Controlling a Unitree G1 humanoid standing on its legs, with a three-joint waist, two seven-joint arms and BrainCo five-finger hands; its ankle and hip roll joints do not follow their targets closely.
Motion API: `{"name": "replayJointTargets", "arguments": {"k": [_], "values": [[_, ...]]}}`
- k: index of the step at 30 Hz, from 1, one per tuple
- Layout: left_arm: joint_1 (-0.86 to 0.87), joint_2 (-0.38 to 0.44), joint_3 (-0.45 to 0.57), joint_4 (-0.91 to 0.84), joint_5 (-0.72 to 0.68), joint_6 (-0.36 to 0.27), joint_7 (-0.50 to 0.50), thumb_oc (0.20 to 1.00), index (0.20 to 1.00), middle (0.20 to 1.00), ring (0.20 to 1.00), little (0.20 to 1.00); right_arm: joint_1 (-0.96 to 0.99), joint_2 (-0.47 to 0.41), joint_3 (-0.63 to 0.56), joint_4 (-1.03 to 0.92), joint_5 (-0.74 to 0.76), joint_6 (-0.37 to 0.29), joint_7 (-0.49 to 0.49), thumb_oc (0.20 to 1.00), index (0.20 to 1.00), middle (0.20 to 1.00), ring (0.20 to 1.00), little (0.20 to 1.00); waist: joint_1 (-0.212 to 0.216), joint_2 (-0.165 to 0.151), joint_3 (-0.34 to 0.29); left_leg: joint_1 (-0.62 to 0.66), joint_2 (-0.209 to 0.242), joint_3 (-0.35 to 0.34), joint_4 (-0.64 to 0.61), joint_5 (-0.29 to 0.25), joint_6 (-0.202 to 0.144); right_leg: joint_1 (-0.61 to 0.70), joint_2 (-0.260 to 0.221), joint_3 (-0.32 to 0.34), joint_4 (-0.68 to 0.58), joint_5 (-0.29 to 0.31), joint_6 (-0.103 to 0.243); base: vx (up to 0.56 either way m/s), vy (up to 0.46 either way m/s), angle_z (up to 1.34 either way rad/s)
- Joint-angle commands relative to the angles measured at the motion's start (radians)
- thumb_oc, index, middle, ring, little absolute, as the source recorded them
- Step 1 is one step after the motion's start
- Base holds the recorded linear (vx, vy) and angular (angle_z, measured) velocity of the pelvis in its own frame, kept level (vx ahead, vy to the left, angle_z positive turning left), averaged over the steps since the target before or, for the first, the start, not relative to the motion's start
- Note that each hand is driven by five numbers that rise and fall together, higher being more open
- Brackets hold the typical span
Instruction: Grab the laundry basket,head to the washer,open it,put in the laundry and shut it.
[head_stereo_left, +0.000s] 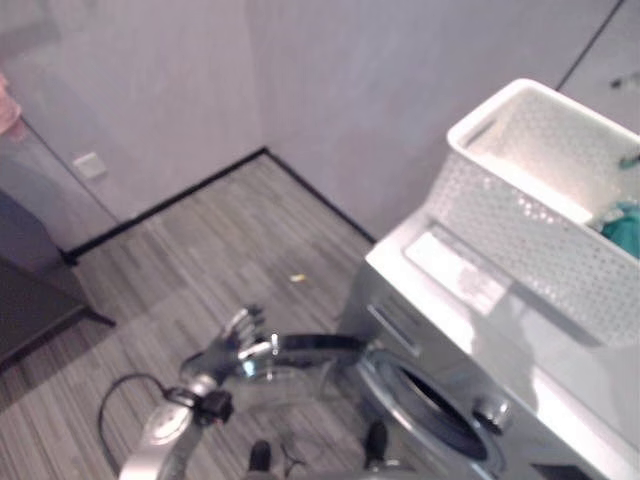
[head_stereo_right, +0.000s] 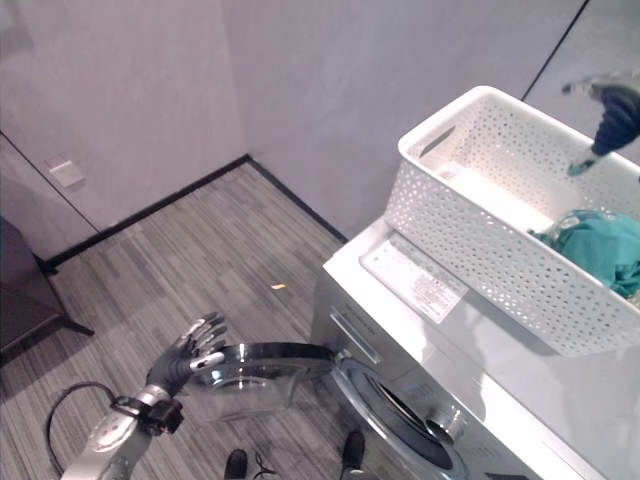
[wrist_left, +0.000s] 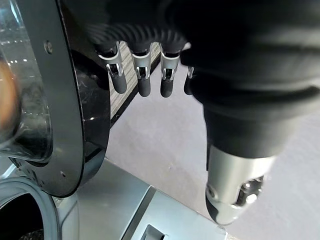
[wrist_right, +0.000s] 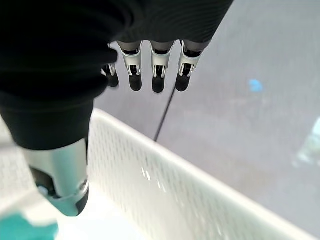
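Atop the washer (head_stereo_right: 520, 380), basket (head_stereo_right: 480, 230) w/ teal laundry (head_stereo_right: 600, 250) sits; door (head_stereo_right: 260, 362) is open. Left hand (head_stereo_right: 190, 350) spread beside door, right hand (head_stereo_right: 610, 115) relaxed above basket, both empty. Next: grab laundry, load drum.

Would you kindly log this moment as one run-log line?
door: swung open, left hand open at its edge | basket: atop washer, teal laundry inside | right hand: open above basket

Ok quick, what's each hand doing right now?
Left hand: open, at the washer door.
Right hand: open, holding nothing, above the laundry basket.
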Motion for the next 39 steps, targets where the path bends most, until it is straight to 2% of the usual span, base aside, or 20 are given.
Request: {"name": "replayJointTargets", "arguments": {"k": [1,9,14,17,24,31,39], "values": [[-0.037,0.024,-0.019,-0.062,0.004,-0.037,-0.029,1.000,1.000,1.000,1.000,1.000,-0.030,-0.121,-0.035,0.042,0.021,0.000,0.014,1.000,1.000,1.000,1.000,1.000,0.010,0.007,0.040,0.075,0.072,0.068,0.012,0.055,0.027,-0.037,-0.027,0.032,0.036,-0.049,0.048,0.00,0.000,0.00],[-0.017,0.020,0.003,-0.058,0.007,-0.045,-0.028,1.000,1.000,1.000,1.000,1.000,0.217,-0.180,-0.215,0.060,0.021,-0.006,0.040,1.000,1.000,1.000,1.000,1.000,-0.019,-0.003,0.044,0.078,0.070,0.087,0.012,0.050,0.026,-0.046,-0.030,0.045,0.032,-0.035,0.058,0.00,0.003,-0.03],[-0.016,0.024,0.001,-0.061,-0.002,-0.049,-0.027,1.000,1.000,1.000,1.000,1.000,0.341,-0.148,-0.329,0.081,0.035,-0.003,0.040,1.000,1.000,1.000,1.000,1.000,-0.019,-0.014,0.047,0.085,0.068,0.099,0.012,0.042,0.027,-0.054,-0.030,0.058,0.033,-0.031,0.060,0.01,0.004,-0.11],[-0.026,0.037,-0.011,-0.059,-0.003,-0.053,-0.019,1.000,1.000,1.000,1.000,1.000,0.392,-0.102,-0.391,0.097,0.040,0.000,0.033,1.000,1.000,1.000,1.000,1.000,-0.005,-0.019,0.056,0.087,0.064,0.107,0.012,0.039,0.030,-0.065,-0.034,0.069,0.038,-0.028,0.062,0.00,0.009,-0.09],[-0.025,0.043,-0.022,-0.064,0.003,-0.049,-0.019,1.000,1.000,1.000,1.000,1.000,0.410,-0.041,-0.411,0.090,0.048,0.006,0.033,1.000,1.000,1.000,1.000,1.000,0.002,-0.006,0.068,0.081,0.065,0.108,0.012,0.041,0.033,-0.071,-0.042,0.067,0.049,-0.034,0.061,0.00,0.005,-0.01],[-0.026,0.049,-0.023,-0.066,0.004,-0.045,-0.013,1.000,1.000,1.000,1.000,1.000,0.416,0.010,-0.407,0.076,0.034,0.013,0.034,1.000,1.000,1.000,1.000,1.000,0.011,-0.014,0.075,0.075,0.066,0.107,0.012,0.039,0.035,-0.073,-0.040,0.069,0.046,-0.032,0.061,0.00,0.000,0.00],[-0.027,0.052,-0.025,-0.080,0.008,-0.045,-0.012,1.000,1.000,1.000,1.000,1.000,0.448,0.112,-0.429,0.019,0.063,0.025,0.035,1.000,1.000,1.000,1.000,1.000,0.022,-0.012,0.094,0.062,0.071,0.103,0.012,0.038,0.038,-0.085,-0.043,0.068,0.052,-0.037,0.060,0.00,0.000,0.00]]}}
